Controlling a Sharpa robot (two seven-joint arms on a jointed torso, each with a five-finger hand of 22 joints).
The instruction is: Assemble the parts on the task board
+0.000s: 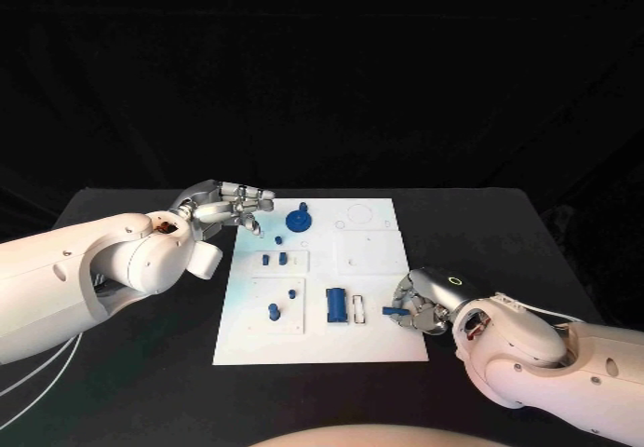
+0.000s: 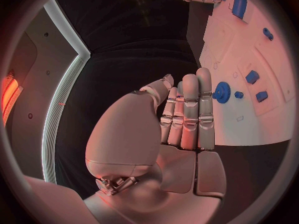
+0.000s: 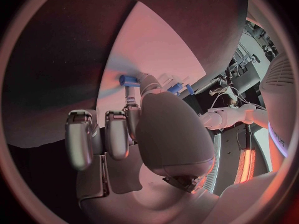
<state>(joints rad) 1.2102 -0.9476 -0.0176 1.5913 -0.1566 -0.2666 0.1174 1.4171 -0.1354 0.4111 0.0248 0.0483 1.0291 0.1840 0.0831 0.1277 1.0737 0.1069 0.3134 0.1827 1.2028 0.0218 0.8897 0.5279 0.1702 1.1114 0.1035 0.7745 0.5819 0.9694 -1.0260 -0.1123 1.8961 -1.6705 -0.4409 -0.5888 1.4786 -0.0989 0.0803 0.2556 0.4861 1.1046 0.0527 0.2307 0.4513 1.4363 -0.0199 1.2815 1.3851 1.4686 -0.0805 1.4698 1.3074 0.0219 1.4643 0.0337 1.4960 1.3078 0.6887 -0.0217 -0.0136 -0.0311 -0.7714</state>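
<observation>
right hand (image 1: 427,309) | a small blue peg (image 1: 396,311) is being pinched in its fingers (image 3: 131,107) at the task board's (image 1: 380,345) right edge | blue block (image 1: 336,304) is lying mid-board | blue gear (image 1: 300,221) is standing at the far end | left hand (image 1: 223,207) is being held beside the gear, fingers (image 2: 189,107) straight and together, grasping nothing, over the black surface (image 1: 134,307)

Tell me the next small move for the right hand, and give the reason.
Probably carry the small blue part a little further in over the task board, toward the white slot piece beside the blue block. The right hand pinches that part at the board's right edge, not yet seated anywhere, while the left hand hovers open near the blue gear, clear of that path.
</observation>
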